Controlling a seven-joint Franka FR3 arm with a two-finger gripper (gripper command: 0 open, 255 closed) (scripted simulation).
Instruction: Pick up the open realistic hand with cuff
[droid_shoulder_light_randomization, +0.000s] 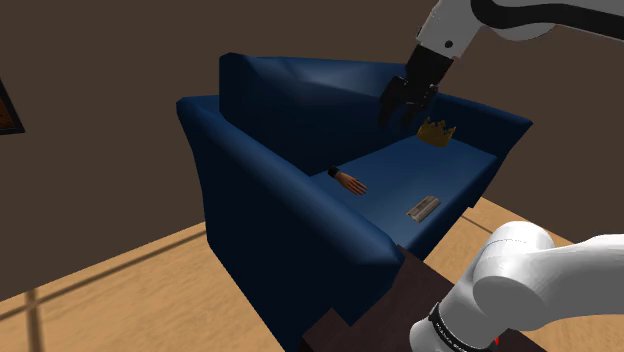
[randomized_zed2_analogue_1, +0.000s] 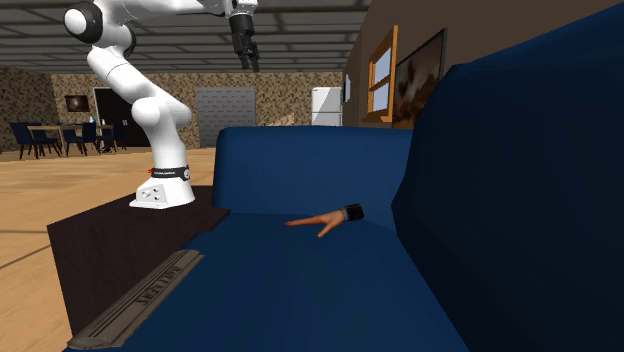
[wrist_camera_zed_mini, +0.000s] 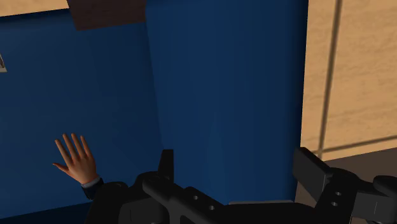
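**Figure. Approach phase, before any contact.** The gripper (droid_shoulder_light_randomization: 398, 118) hangs high above the sofa (droid_shoulder_light_randomization: 262, 205). Its fingers are spread wide and nothing is between them. The hand (droid_shoulder_light_randomization: 349, 181) lies flat on the seat (droid_shoulder_light_randomization: 400, 175), fingers splayed and dark cuff toward the back cushion, near the inner corner at the shoulder view's left. The second exterior view confirms that the hand (randomized_zed2_analogue_1: 326, 220) rests low against the upholstery, with the gripper (randomized_zed2_analogue_1: 247, 58) far overhead.

In the wrist view the hand (wrist_camera_zed_mini: 76, 160) sits outside the gripper (wrist_camera_zed_mini: 235, 159), beyond one finger. The open gap instead frames a raised blue part of the sofa, with floor (wrist_camera_zed_mini: 350, 76) past it.

Likely failure modes:
- **Misaligned descent:** a straight drop from this pose probably meets upholstery rather than the hand, so a sideways correction seems necessary first.
- **Shallow grasp:** the hand is thin and lies flat, so fingertips may press into the cushion or slide over it.
- **Crowding:** the nearby sofa wall may block one finger.
- **Slip:** a pinch on the tapered fingers, rather than the palm or cuff, could let it swing out.

The crown (droid_shoulder_light_randomization: 435, 130) and the grey lettered bar lie well apart from the hand and appear to pose little risk.
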